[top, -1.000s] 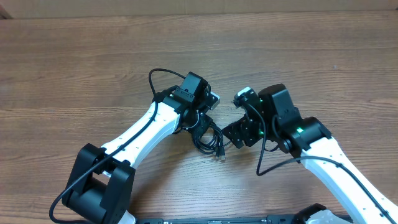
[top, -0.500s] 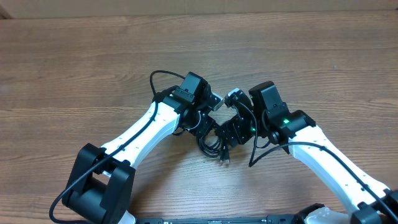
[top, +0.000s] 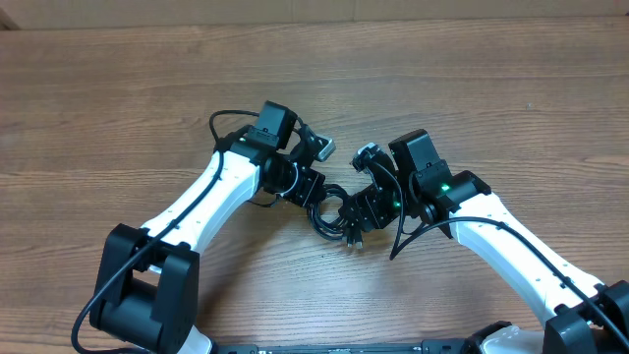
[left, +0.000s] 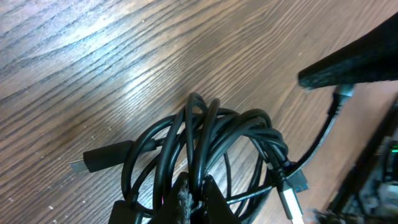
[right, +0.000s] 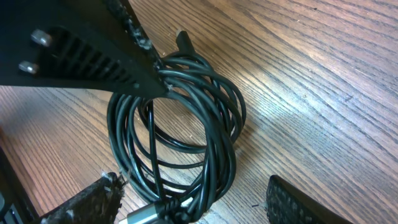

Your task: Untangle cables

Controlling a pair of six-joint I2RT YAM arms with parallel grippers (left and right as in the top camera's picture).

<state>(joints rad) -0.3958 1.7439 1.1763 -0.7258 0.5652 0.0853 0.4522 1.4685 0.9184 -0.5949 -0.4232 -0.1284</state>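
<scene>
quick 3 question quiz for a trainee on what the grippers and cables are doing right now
1. True or false: the left gripper is shut on the cables.
2. Pick one. The right gripper is:
A. shut on a plug
B. open, with a finger on each side of the coiled bundle
C. out of every view
3. Fill in: the cables are held up above a ___ table.

Key: 1 true. 2 B. 3 wooden.
</scene>
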